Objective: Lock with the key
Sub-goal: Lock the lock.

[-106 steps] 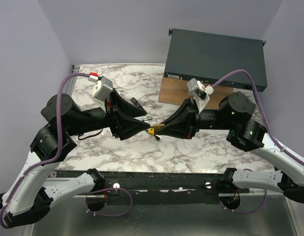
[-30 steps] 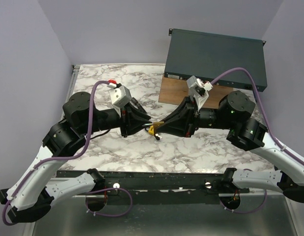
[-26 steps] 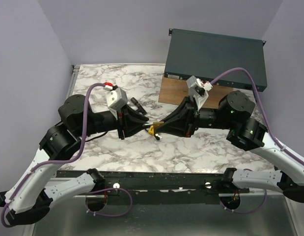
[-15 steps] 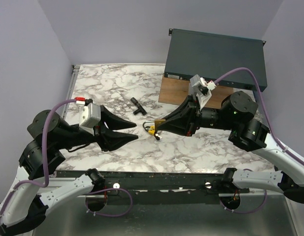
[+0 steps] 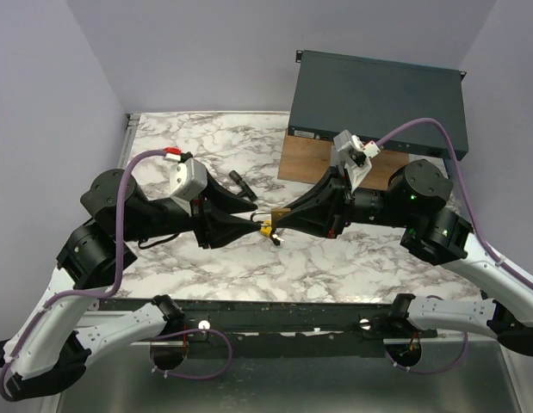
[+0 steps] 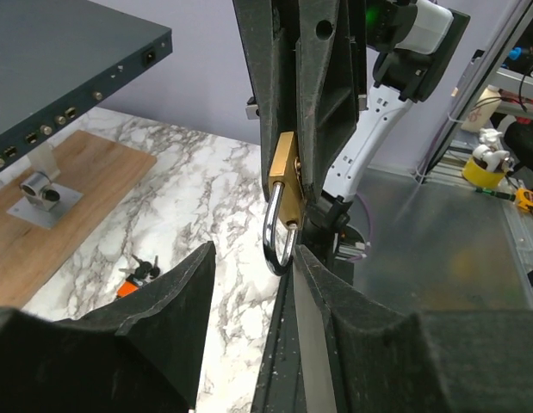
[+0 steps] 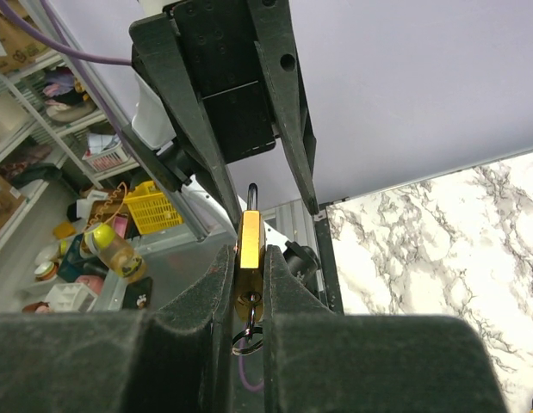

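My right gripper (image 7: 251, 258) is shut on a brass padlock (image 7: 251, 245), held above the marble table (image 5: 206, 146) with its steel shackle (image 6: 279, 245) pointing at the left arm. A key (image 7: 249, 301) sits in the keyhole at the lock's underside, and a ring (image 7: 246, 340) hangs from it. My left gripper (image 6: 253, 258) is open. Its fingers (image 6: 184, 292) stand on either side of the shackle, which is close to the right-hand finger. In the top view the left gripper (image 5: 253, 221) and the right gripper (image 5: 279, 218) meet tip to tip at the padlock (image 5: 280, 212).
Spare keys with an orange tag (image 6: 135, 275) lie on the marble below the lock. A black T-shaped part (image 5: 240, 181) lies behind the left gripper. At the back right a dark equipment box (image 5: 378, 95) stands by a wooden board (image 5: 313, 159) that carries a small metal fitting (image 6: 38, 185).
The left arm drew away to the left half a second ago and has come back to the shackle with its jaws closing. The right arm has held the padlock almost still.
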Tool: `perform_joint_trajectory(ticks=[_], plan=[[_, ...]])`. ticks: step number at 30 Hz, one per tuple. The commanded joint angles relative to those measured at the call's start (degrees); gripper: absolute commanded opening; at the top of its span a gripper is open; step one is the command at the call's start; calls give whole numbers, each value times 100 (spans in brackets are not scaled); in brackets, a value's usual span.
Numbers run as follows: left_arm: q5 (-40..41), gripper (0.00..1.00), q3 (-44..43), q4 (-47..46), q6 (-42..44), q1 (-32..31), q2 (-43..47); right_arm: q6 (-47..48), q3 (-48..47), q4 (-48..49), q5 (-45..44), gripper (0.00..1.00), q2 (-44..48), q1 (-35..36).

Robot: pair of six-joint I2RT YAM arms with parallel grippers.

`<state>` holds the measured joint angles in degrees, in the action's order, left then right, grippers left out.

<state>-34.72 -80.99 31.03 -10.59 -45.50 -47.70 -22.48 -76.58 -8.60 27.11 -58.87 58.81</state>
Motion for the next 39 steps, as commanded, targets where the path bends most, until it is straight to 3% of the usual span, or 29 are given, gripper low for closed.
perform_joint_trajectory(ticks=[1,5,23,31,39], plan=[[-378,39,-169,-275,-306,58,-21,-9,-117,236,86,1,78,2],[-620,33,-192,-288,-491,136,-58,38,-103,222,64,1,86,-1],[-1041,24,-20,-554,-1083,291,-140,127,-42,174,52,1,167,-1],[-1092,0,43,-626,-1391,313,-170,266,111,261,127,1,200,0],[-1094,0,305,-1152,-2240,313,-43,442,419,771,359,1,252,1]])
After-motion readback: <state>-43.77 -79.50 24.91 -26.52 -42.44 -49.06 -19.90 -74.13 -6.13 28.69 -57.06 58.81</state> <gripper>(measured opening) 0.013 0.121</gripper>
